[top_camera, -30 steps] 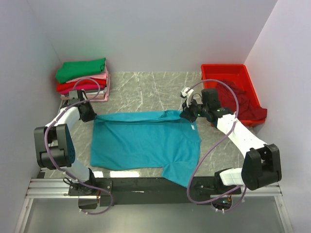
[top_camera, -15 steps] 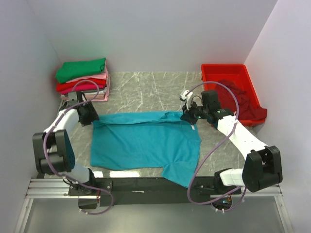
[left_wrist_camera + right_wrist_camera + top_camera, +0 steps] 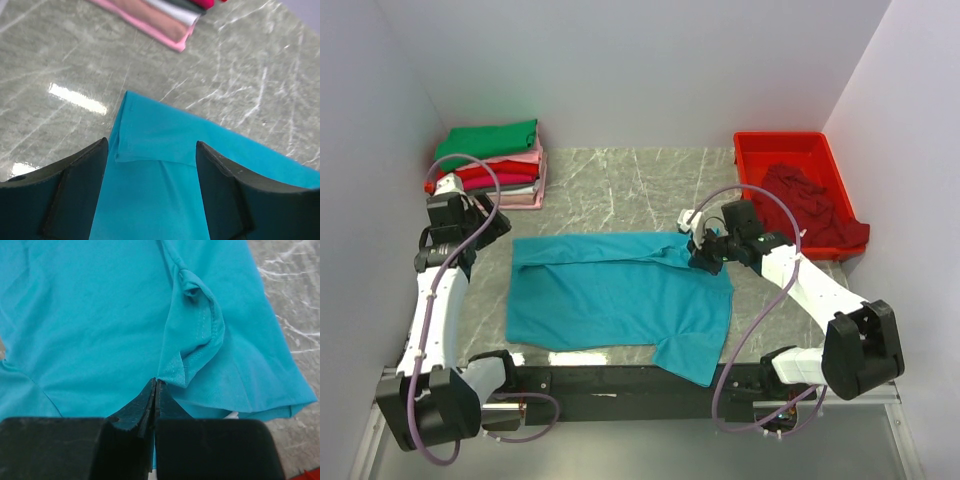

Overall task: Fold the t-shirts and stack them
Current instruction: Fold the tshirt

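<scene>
A teal-blue t-shirt (image 3: 620, 300) lies spread flat on the marble table, its far edge folded over toward me. My left gripper (image 3: 490, 222) hovers open just beyond the shirt's far-left corner. In the left wrist view that folded corner (image 3: 150, 135) lies flat between my parted fingers (image 3: 75, 192), which touch nothing. My right gripper (image 3: 705, 258) is at the shirt's far-right edge. It is shut, and a raised fold of teal cloth (image 3: 192, 347) runs right up to its tips (image 3: 156, 382). A stack of folded t-shirts (image 3: 488, 160), green on top, sits at the back left.
A red plastic tray (image 3: 785, 142) stands at the back right with a dark maroon t-shirt (image 3: 810, 205) crumpled inside and hanging over its near rim. White walls close in on the left, back and right. The pink edge of the stack (image 3: 165, 27) shows near the left gripper.
My left gripper opened, let go of the shirt's far-left corner and pulled back up and to the left. The right gripper shifted slightly left and nearer, still shut.
</scene>
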Robot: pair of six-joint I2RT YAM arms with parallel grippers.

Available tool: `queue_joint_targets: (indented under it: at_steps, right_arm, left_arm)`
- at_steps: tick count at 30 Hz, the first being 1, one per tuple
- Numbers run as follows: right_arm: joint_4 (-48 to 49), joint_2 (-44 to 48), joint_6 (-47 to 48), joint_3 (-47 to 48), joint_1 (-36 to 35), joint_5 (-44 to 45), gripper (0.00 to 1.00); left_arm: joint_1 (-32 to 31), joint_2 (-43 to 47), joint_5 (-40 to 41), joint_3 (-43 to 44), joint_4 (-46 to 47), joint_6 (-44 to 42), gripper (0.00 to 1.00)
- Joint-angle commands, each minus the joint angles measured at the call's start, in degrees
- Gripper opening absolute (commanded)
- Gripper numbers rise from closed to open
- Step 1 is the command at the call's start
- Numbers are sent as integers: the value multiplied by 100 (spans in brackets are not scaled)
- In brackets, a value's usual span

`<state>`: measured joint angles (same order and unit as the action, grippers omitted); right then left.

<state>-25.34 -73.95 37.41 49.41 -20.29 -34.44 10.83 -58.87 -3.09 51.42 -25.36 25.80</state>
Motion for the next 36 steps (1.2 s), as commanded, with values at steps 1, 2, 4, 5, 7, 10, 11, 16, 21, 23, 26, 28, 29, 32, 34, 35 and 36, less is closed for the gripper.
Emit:
queue_joint_targets:
  at_steps: [1,2,4,5,7,10,11,16,21,23,26,28,29,32,34,35,36]
  right_arm:
    - [-32,56,267,-71,-194,173,0]
    - [-6,56,267,-89,-220,218,1]
    - [-14,65,320,-142,-264,262,4]
    - [-23,83,346,-159,-308,314,6]
    - [-84,91,504,-221,-352,367,10]
    - [-356,109,899,-353,-458,569,29]
    - [-627,127,1048,-362,-458,596,36]
    - [-1297,363,1594,-221,-274,640,65]
    - [-779,-363,349,629,-177,631,71]
    - [-823,-1178,145,1164,-185,543,70]
    - [-875,-1935,283,1658,-185,447,70]
    - [-1016,-2332,407,1905,-203,394,70]
    - [-1121,-2430,529,2106,-203,324,69]
    - [-1279,-2720,723,2379,-256,428,69]
    - [-1341,-2948,759,2494,-273,499,69]
    - [-1394,-3010,759,2590,-291,578,69]
    - [-1394,-3081,750,2618,-317,613,68]
  left_arm:
    - [24,-124,11,-123,-30,-22,75]
    - [16,-133,-16,-210,-21,-31,75]
    - [16,-125,-25,-290,31,-49,74]
    - [24,-107,-33,-360,23,-75,74]
    - [24,-81,-33,-413,32,-110,74]
    - [24,25,-104,-475,32,-154,74]
    - [24,86,-113,-484,40,-146,74]
    - [24,218,-279,-519,75,-172,74]
    - [24,367,-411,-528,137,-172,74]
    - [24,394,-403,-519,146,-190,74]
    - [7,411,-473,-519,163,-207,73]
    - [16,420,-490,-519,181,-207,73]
    - [16,429,-517,-527,190,-207,73]
    - [7,420,-569,-528,225,-207,73]
    - [16,403,-622,-510,234,-207,73]
    - [16,385,-648,-519,251,-216,73]
    - [16,385,-666,-510,269,-207,73]
